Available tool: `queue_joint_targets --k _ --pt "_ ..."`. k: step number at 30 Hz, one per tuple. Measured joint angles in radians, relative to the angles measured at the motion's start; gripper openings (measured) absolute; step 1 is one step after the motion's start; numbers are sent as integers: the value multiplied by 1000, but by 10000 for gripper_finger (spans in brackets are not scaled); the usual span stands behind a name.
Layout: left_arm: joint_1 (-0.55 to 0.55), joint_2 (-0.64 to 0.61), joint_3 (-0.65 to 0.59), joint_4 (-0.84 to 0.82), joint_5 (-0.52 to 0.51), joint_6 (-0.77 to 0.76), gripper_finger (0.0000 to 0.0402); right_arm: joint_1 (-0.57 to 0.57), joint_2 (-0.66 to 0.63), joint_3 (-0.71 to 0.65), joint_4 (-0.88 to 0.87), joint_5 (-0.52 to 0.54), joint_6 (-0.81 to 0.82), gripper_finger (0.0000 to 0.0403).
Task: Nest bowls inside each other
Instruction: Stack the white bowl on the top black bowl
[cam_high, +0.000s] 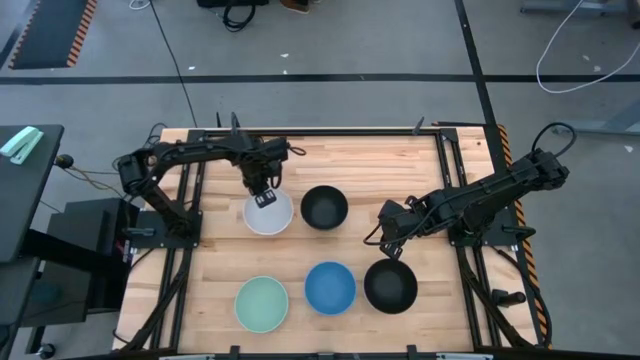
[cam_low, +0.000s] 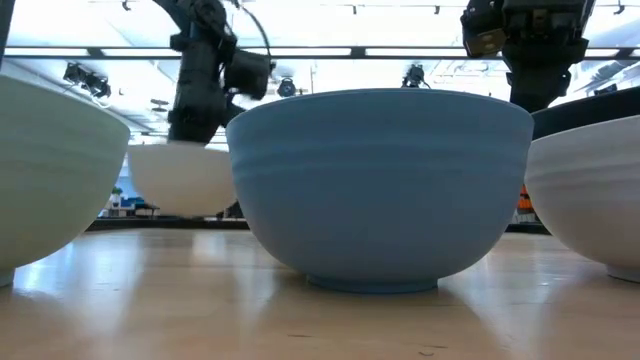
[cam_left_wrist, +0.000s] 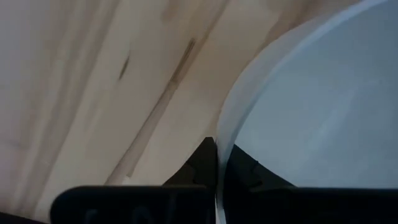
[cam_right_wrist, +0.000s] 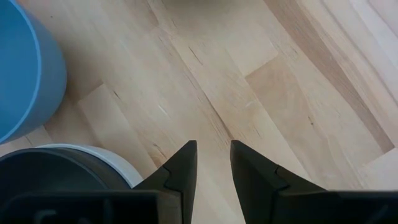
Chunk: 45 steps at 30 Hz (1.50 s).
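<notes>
1 white bowl (cam_high: 268, 216) (rim) between left gripper (cam_high: 264, 192) fingers (cam_left_wrist: 200, 163)

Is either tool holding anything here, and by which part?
The left tool pinches the white bowl by its rim. The right tool is open over bare table, holding nothing.

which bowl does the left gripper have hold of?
The white bowl in the back row, next to a black bowl. The left gripper is shut on its rim; no other bowl is gripped.

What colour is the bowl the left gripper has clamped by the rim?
White. The left gripper pinches the white bowl; clearest in the left wrist view.
</notes>
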Motion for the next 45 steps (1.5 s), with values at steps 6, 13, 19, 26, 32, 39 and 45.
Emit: queue_joint_targets --k 6,13,19,26,32,39,45 --pt "-47 0 178 -26 4 3 10 0 0 0 0 0 0 105" --pt "-66 45 385 -29 3 0 10 0 0 0 0 1 0 105" --pt "-68 203 583 -108 0 13 10 0 0 0 0 1 3 105" --pt "-87 392 772 -226 8 66 10 0 0 0 -4 0 6 105" --pt "-88 485 820 -222 61 108 10 0 0 0 -5 0 3 105" --pt "-74 531 822 -206 61 124 10 0 0 0 -5 0 0 105" --pt "-76 548 819 -175 118 141 10 0 0 0 -4 0 0 105"
